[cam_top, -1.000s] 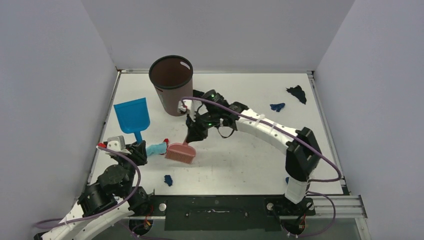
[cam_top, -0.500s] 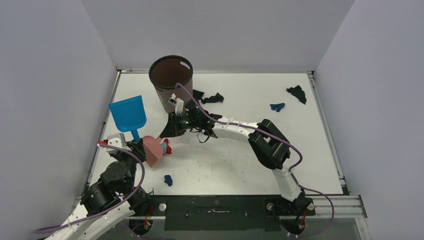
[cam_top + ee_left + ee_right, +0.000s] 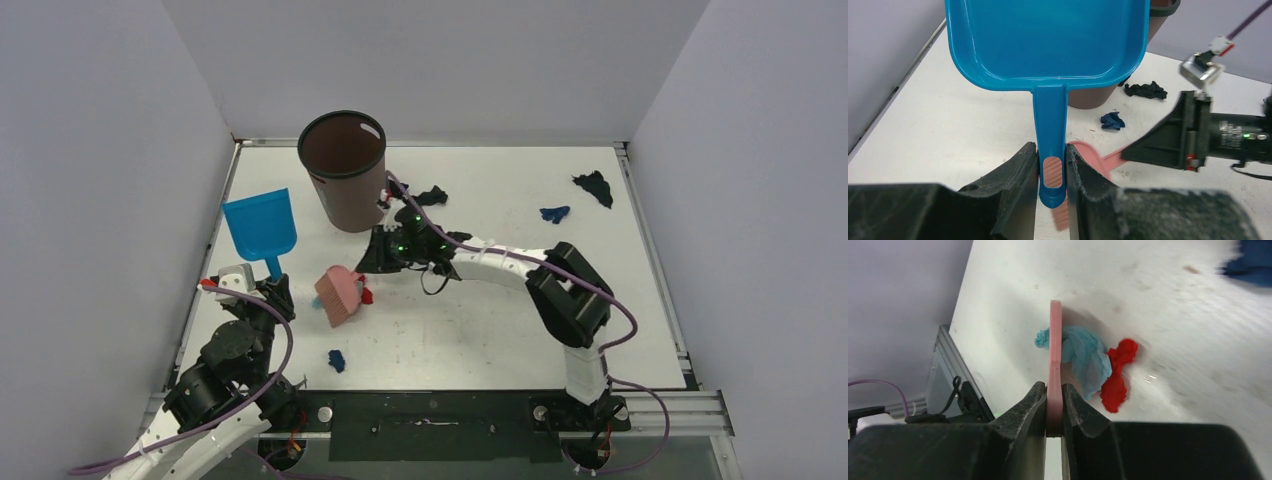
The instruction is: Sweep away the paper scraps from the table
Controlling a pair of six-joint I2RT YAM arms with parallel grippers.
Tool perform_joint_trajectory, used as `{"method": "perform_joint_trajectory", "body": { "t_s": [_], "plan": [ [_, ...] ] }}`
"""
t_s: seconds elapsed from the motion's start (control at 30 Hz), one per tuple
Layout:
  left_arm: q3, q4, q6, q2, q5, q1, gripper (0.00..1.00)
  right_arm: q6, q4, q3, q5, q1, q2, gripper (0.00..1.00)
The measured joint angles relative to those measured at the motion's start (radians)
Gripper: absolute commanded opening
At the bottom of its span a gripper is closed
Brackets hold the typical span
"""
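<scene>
My left gripper (image 3: 272, 290) is shut on the handle of the bright blue dustpan (image 3: 260, 225), whose pan points toward the back left; the left wrist view shows the gripper (image 3: 1052, 170) clamped on the dustpan (image 3: 1048, 40). My right gripper (image 3: 375, 262) is shut on the pink brush (image 3: 340, 295), also seen in the right wrist view (image 3: 1054, 405). A light blue scrap (image 3: 1085, 357) and a red scrap (image 3: 1115, 375) lie against the brush head. Paper scraps lie on the table (image 3: 500, 330): dark blue (image 3: 336, 360), black (image 3: 432, 195), dark blue (image 3: 554, 213), black (image 3: 594, 187).
A tall brown bin (image 3: 343, 170) stands at the back left, just behind my right gripper. Grey walls enclose the table on three sides. A metal rail (image 3: 430, 410) runs along the near edge by the arm bases.
The right arm swung the brush left toward the dustpan, then back a little to the right. The light blue and red scraps moved with it. The dustpan shifted slightly.
</scene>
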Motion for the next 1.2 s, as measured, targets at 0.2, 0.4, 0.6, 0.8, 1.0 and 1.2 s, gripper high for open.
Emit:
{"method": "perform_joint_trajectory", "body": {
  "t_s": [0.2,0.4,0.6,0.8,1.0,1.2],
  "plan": [
    [-0.002,0.009,0.006,-0.001,0.013,0.005,0.00,-0.083,-0.069,-0.185,0.005,-0.204,-0.218,0.05],
    [-0.003,0.023,0.016,-0.007,0.023,0.006,0.00,-0.254,-0.242,-0.238,-0.089,-0.407,-0.331,0.05],
    [-0.003,0.032,0.023,-0.009,0.038,0.014,0.00,-0.397,-0.372,-0.263,-0.314,-0.435,-0.481,0.05],
    [-0.003,0.032,0.026,-0.009,0.051,0.019,0.00,-0.458,-0.378,-0.179,-0.433,-0.288,-0.517,0.05],
    [-0.003,0.031,0.026,-0.010,0.051,0.020,0.00,-0.483,-0.391,-0.027,-0.454,-0.100,-0.342,0.05],
    [-0.003,0.031,0.026,-0.006,0.051,0.021,0.00,-0.460,-0.409,0.110,-0.473,0.025,-0.120,0.05]
  ]
}}
